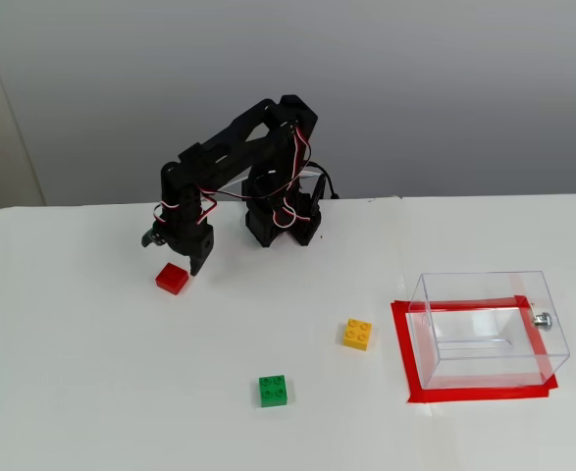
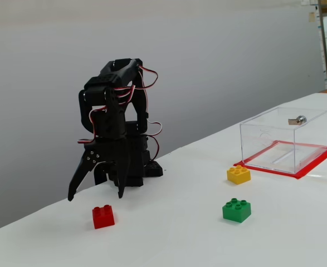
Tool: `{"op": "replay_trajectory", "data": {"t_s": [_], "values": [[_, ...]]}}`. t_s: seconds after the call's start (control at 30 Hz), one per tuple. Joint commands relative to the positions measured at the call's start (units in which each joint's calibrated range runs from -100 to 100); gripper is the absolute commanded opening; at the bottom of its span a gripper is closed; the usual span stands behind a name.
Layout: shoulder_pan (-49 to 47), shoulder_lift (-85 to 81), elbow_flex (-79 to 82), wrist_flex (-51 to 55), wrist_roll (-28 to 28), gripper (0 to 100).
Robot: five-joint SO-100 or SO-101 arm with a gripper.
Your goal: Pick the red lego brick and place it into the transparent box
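The red lego brick (image 1: 172,279) (image 2: 103,216) lies on the white table, left of the arm's base. My gripper (image 1: 172,255) (image 2: 95,196) hangs just above and slightly behind it, pointing down, open wide with nothing between the fingers. The fingertips stand apart from the brick. The transparent box (image 1: 489,329) (image 2: 284,139) stands far to the right inside a red tape outline (image 1: 402,343) (image 2: 313,164), a small metal knob on its side; it looks empty.
A yellow brick (image 1: 357,334) (image 2: 238,174) lies just left of the box. A green brick (image 1: 274,390) (image 2: 237,210) sits nearer the front. The arm's base (image 1: 280,216) stands at the table's back edge against a grey wall.
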Motion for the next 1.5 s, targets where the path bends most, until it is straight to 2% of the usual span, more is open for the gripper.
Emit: {"op": "replay_trajectory", "data": {"t_s": [0.0,0.97,1.2,1.47], "values": [[-0.03,0.70,-1.76,-3.06,-0.11,42],[0.26,7.40,-0.23,-4.54,-0.11,42],[0.71,9.95,0.13,-10.98,-0.11,42],[2.26,10.54,1.31,-11.50,0.20,42]]}}
